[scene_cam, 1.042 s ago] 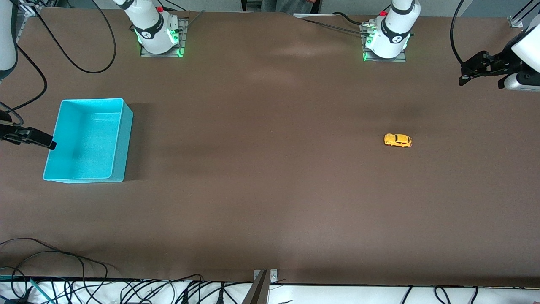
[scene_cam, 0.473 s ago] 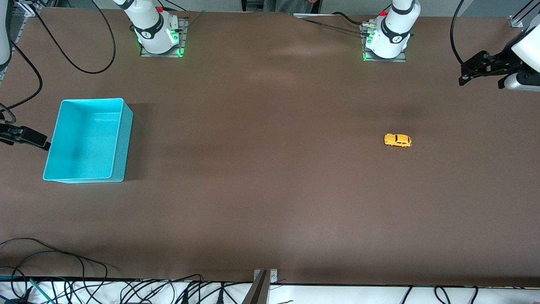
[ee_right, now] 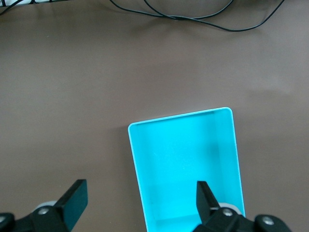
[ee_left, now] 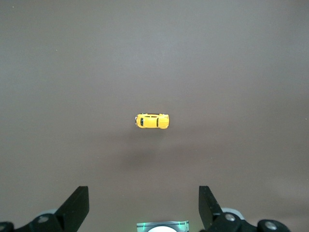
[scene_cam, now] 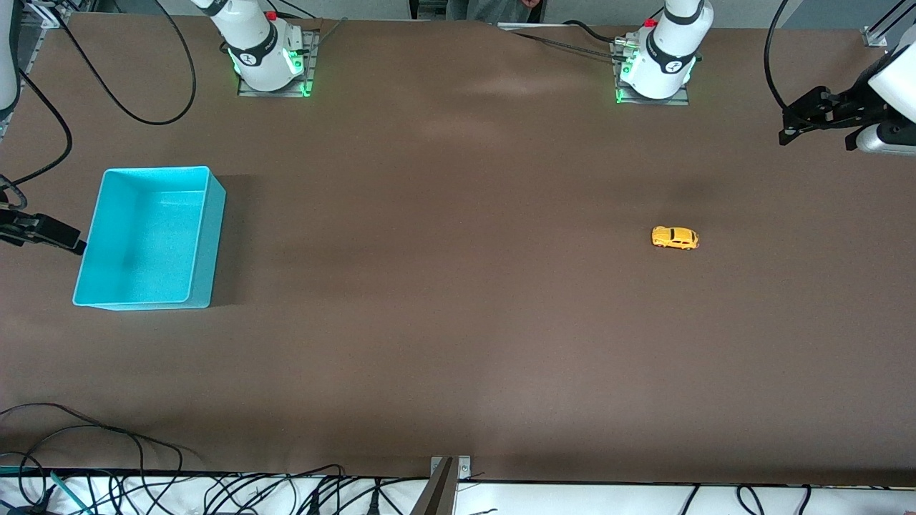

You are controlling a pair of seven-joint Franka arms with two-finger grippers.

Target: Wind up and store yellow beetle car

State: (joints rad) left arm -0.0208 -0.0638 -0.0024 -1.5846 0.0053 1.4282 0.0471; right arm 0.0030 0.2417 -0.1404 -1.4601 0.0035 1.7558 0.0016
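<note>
Both tools gape wide and empty: the left tool high above the yellow beetle car, the right tool over the turquoise bin, well apart from the car. Descend squarely, gripping its flanks.

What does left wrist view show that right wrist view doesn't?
Left wrist only: the yellow beetle car, alone on bare tabletop, with the left end effector open above it.
Right wrist only: the turquoise bin, nothing visible inside, dark cables along the table edge, and the right end effector open above the bin.
Both: the brown table and widely spread fingers, nothing held.
</note>
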